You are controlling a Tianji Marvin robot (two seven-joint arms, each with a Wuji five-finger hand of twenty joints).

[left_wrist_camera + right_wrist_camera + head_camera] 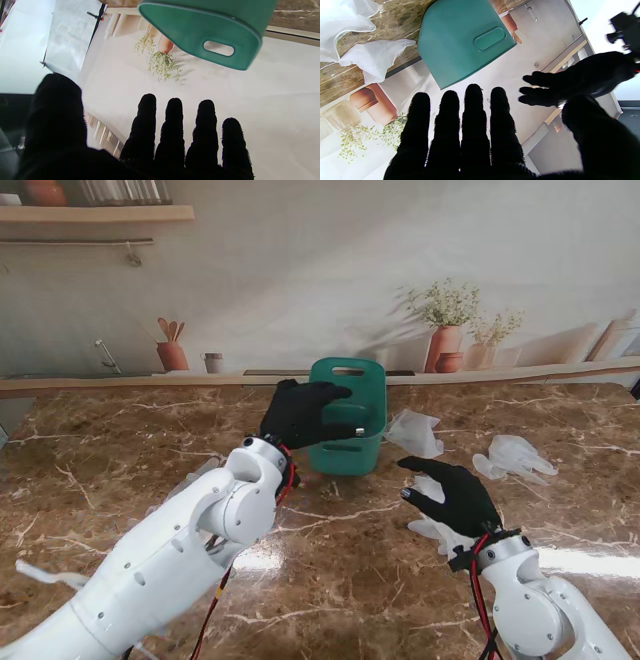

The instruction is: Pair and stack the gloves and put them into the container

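A green container [352, 412] with handle slots stands at the table's middle back; it shows too in both wrist views [212, 27] [460, 42]. My left hand [303, 415], black-gloved, hovers raised in front of the container's left half, fingers spread and empty. My right hand [452, 492] floats open over a clear glove [428, 528] lying nearer to me. Another clear glove [414, 432] lies beside the container's right side, and a third [514, 456] farther right. Two thin gloves [372, 57] appear in the right wrist view. My left hand [570, 80] is seen there too.
The brown marble table [120, 450] ends at a wall ledge [120, 383] behind the container. A pale scrap [45, 575] lies near my left arm at the near left. A painted backdrop with pots and plants fills the wall.
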